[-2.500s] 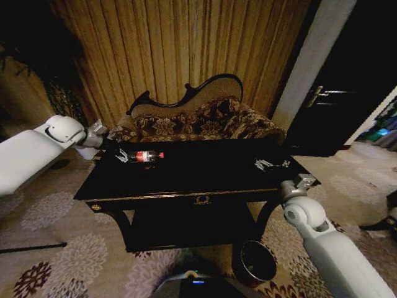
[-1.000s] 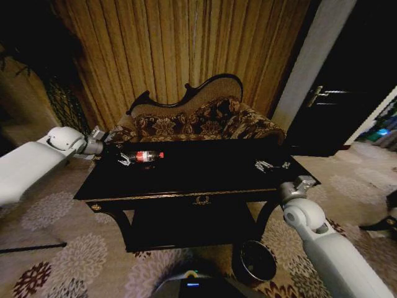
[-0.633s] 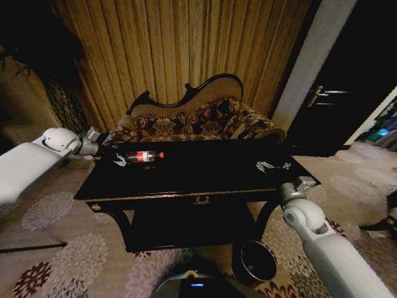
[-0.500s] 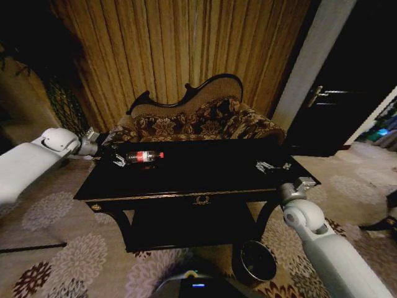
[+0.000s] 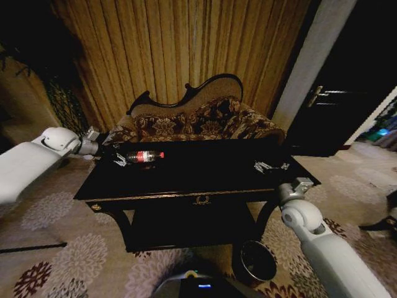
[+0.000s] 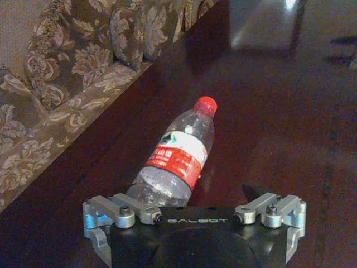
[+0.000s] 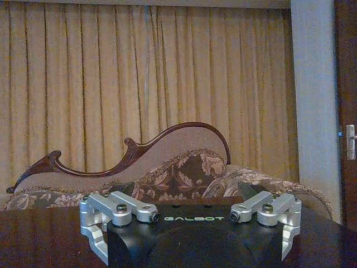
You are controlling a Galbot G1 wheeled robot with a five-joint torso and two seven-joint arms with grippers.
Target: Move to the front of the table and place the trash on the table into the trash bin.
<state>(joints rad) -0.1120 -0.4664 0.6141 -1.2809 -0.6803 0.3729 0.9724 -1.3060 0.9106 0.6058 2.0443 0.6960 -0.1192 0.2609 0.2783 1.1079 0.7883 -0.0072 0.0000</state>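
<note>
Clear plastic bottle (image 6: 177, 157) lies on the table (image 5: 205, 171) just beyond the left gripper's (image 5: 120, 159) seemingly spread fingers.

One table (image 5: 186, 180), black with gold trim, stands in front of the robot. On its top lies one plastic bottle (image 5: 144, 156), clear with a red label and a red cap, toward ten o'clock from the table's middle. One trash bin (image 5: 257, 261) sits on the carpet at about five o'clock from the table. One floral sofa (image 5: 198, 121) stands behind the table at twelve o'clock. Two grippers are at the tabletop: the left gripper (image 5: 119, 159) at the bottle's base end, the right gripper (image 5: 270, 166) at three o'clock. One door handle (image 5: 314, 94) shows at two o'clock.
</note>
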